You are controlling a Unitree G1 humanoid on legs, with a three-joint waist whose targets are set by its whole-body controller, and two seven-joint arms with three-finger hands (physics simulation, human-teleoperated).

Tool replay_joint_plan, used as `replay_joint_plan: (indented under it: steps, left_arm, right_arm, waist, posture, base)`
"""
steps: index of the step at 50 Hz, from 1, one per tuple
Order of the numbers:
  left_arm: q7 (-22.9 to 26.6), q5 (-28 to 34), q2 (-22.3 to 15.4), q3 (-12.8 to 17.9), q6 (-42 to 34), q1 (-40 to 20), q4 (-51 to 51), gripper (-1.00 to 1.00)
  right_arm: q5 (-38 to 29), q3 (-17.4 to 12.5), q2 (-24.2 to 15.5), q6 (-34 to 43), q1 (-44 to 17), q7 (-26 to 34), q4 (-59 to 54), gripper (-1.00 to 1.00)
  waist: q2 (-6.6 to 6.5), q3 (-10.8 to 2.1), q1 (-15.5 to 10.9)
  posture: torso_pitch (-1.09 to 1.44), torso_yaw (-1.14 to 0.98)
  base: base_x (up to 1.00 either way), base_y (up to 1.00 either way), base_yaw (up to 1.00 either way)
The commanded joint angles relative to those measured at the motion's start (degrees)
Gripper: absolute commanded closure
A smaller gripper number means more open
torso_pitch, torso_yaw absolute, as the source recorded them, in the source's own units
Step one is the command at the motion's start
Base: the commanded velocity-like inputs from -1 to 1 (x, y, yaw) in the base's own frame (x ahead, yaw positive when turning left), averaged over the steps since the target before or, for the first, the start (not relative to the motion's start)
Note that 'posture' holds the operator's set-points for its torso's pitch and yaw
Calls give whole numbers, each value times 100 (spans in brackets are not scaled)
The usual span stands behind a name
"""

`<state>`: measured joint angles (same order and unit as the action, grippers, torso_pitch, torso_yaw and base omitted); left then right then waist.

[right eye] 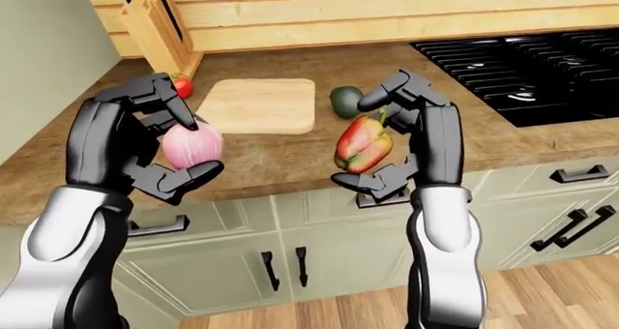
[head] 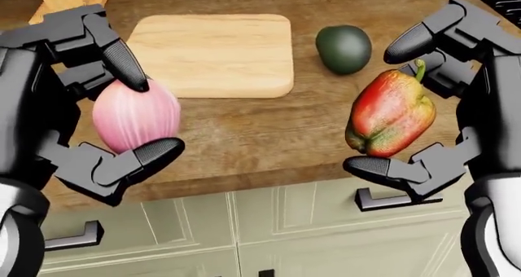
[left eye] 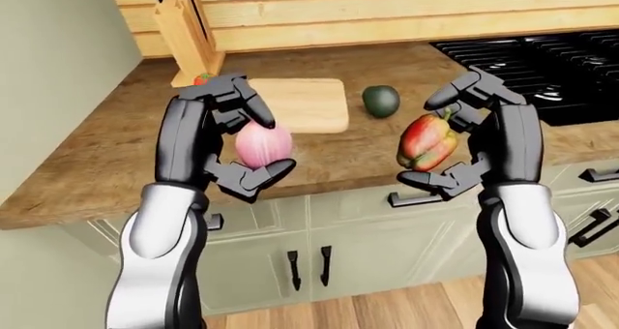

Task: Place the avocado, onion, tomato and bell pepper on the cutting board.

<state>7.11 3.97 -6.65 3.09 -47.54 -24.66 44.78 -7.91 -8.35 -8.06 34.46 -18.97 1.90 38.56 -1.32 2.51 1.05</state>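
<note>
— Head view first: what is each hand doing?

— The black three-fingered left hand (head: 77, 100) has its fingers closed round a pink striped onion (head: 135, 115), one fingertip on top and one underneath. The black right hand (head: 444, 97) grips a red-and-yellow bell pepper with a green stem (head: 391, 113) the same way. Both are held up over the near edge of the brown wooden counter (head: 244, 130).

— And the cutting board?

— A pale wooden cutting board with rounded corners (head: 213, 54) lies flat on the counter, toward its far edge, bare on top. A dark green oval avocado (head: 342, 48) sits on the counter just beside the board's right edge, not touching it.

— Where is the tomato?

— The right-eye view shows a small red tomato (right eye: 180, 85) near the board's far left corner, beside the foot of a light wooden knife block (right eye: 154, 26) — partly hidden by the left hand.

— Anything else?

— A black stove top (right eye: 522, 64) fills the counter's right end, and pale green cabinet doors with dark handles (right eye: 290, 264) run below the near edge.
</note>
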Motion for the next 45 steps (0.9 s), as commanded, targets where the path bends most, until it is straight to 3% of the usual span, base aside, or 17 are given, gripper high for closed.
replay_joint_plan:
  steps: [1,4,6,7,9,17,19,22,25,28,30,34,39,40,41,42,45]
  left_arm:
    - [-62,57,-48,90,193,-141,180,100]
    - [-66,58,-26,80,227,-124,168,100]
    - [-56,49,-23,95,235,-101,178,100]
    - [-54,47,-27,105,245,-95,167,100]
    - [-56,43,-33,121,243,-96,169,100]
    - [-59,81,-27,67,267,-114,116,100]
    - [-42,70,-30,95,186,-144,183,100]
    - [-36,67,-37,92,152,-142,220,100]
    - [-38,65,-34,87,160,-167,192,100]
    - [-38,62,-33,85,144,-190,187,100]
    - [-40,57,-31,85,133,-189,206,100]
    - [-41,76,-41,76,149,-160,215,100]
    - [-38,80,-30,76,144,-136,240,100]
    - [-37,82,-30,77,160,-134,227,100]
    - [-42,84,-25,78,170,-132,215,100]
    - [-44,89,-22,70,187,-127,202,100]
    - [-37,84,-25,86,167,-122,230,100]
  right_arm:
    - [20,47,-24,-225,-168,-33,198,100]
    - [22,45,-24,-205,-187,-38,195,100]
    - [-1,83,-17,-217,-175,-46,196,100]
    - [8,76,-6,-223,-170,-48,195,100]
    - [1,85,-1,-251,-148,-46,180,100]
    - [136,12,49,-326,-106,-81,156,100]
    - [248,-37,52,-295,-134,-139,136,100]
    - [376,-52,17,-261,-197,-225,163,100]
    - [454,-67,-16,-232,-191,-264,190,100]
    - [516,-69,-30,-176,-221,-304,206,100]
    - [510,-54,-55,-180,-222,-314,209,100]
    - [542,-67,-47,-200,-187,-339,207,100]
    - [383,25,-97,-310,-140,-332,200,100]
    - [426,15,-43,-337,-132,-308,188,100]
    - [381,28,-43,-367,-117,-303,176,100]
    - [399,9,-23,-361,-118,-291,184,100]
    - [372,22,-18,-373,-118,-266,174,100]
  waist:
    - [144,-119,-41]
    - [104,-148,-34]
    - [-116,-114,0]
    - [-342,-174,-8]
    - [-283,-86,-39]
    - [141,-77,-124]
    - [30,-117,-112]
    - [60,-138,-145]
    - [198,-72,-206]
    - [459,-146,-236]
    - [265,-63,-186]
    - [224,9,-126]
    - [-15,79,-78]
    - [23,-103,-66]
    - [-26,-162,-30]
    - [62,-123,-21]
    - [53,-130,-25]
  posture:
    - [0,0]
    - [0,0]
    - [0,0]
    - [0,0]
    - [0,0]
    - [0,0]
    - [0,0]
    - [0,0]
    - [0,0]
    - [0,0]
    - [0,0]
    - [0,0]
    - [0,0]
    - [0,0]
    - [0,0]
    - [0,0]
    - [0,0]
  base:
    - [17,31,0]
    - [18,31,0]
    - [18,31,0]
    - [20,31,0]
    - [18,31,0]
    - [18,25,0]
    - [18,0,0]
    - [21,0,0]
    - [32,-5,0]
    - [32,-13,0]
    - [37,-30,0]
    - [37,-30,0]
    - [30,-21,0]
    - [0,0,0]
    - [0,0,0]
    - [0,0,0]
    - [0,0,0]
